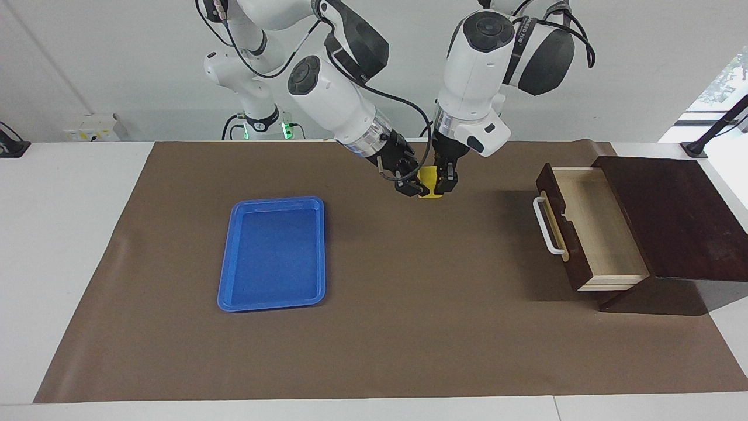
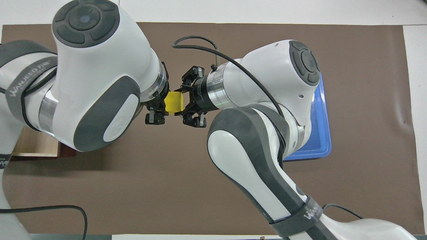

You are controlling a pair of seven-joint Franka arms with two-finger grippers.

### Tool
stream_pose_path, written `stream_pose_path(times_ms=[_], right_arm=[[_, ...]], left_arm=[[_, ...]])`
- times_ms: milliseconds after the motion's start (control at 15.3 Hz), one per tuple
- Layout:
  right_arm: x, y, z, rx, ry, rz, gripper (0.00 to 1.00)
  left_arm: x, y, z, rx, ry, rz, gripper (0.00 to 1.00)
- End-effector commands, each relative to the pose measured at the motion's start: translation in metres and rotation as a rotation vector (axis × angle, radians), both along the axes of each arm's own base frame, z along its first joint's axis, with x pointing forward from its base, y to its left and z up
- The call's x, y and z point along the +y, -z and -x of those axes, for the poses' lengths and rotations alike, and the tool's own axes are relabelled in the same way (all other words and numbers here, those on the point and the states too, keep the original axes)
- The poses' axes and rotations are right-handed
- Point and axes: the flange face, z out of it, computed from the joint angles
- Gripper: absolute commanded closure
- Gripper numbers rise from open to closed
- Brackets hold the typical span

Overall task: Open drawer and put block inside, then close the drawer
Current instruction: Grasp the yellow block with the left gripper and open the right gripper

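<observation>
The yellow block (image 1: pixel 428 175) (image 2: pixel 174 102) hangs in the air over the middle of the brown mat, held from two sides. My left gripper (image 1: pixel 444 182) (image 2: pixel 162 106) comes down from above and is shut on the block. My right gripper (image 1: pixel 416 185) (image 2: pixel 183 103) reaches in at a slant and is shut on the same block. The drawer (image 1: pixel 590 228) stands pulled out of its dark wooden box (image 1: pixel 672 216) at the left arm's end of the table, its pale inside bare and its white handle (image 1: pixel 546 225) facing the mat's middle. In the overhead view only a pale corner of the drawer (image 2: pixel 33 146) shows under my left arm.
A flat blue tray (image 1: pixel 272 251) (image 2: pixel 321 133) lies on the brown mat (image 1: pixel 409 327) toward the right arm's end of the table, partly hidden by my right arm in the overhead view. A black cable (image 2: pixel 43 208) trails near the left arm's base.
</observation>
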Motion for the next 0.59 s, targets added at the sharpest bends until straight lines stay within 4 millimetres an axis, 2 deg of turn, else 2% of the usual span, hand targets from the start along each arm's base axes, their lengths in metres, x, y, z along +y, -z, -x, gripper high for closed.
stream_pose_path(times_ms=[0,65,130,196,521], right_arm=[[0.0003,-0.0018,0.0022,0.022,0.012,-0.005,0.76],[0.0003,-0.0018,0.0022,0.024,0.014,-0.004,0.57],[0.0011,-0.0018,0.0027,0.024,0.013,-0.004,0.24],[0.0011,-0.0018,0.0027,0.024,0.013,-0.004,0.00],[-0.0002,-0.0013,0.0029,0.032,0.007,0.000,0.00]], left_arm=[[0.0091,-0.0058,-0.0033,-0.012,-0.005,-0.013,1.00],[0.0106,-0.0044,-0.0042,-0.010,-0.008,-0.015,1.00],[0.0110,-0.0053,-0.0039,-0.012,-0.008,-0.015,1.00],[0.0110,-0.0053,-0.0039,-0.012,-0.008,-0.015,1.00],[0.0106,-0.0064,-0.0025,-0.012,-0.008,-0.016,1.00]])
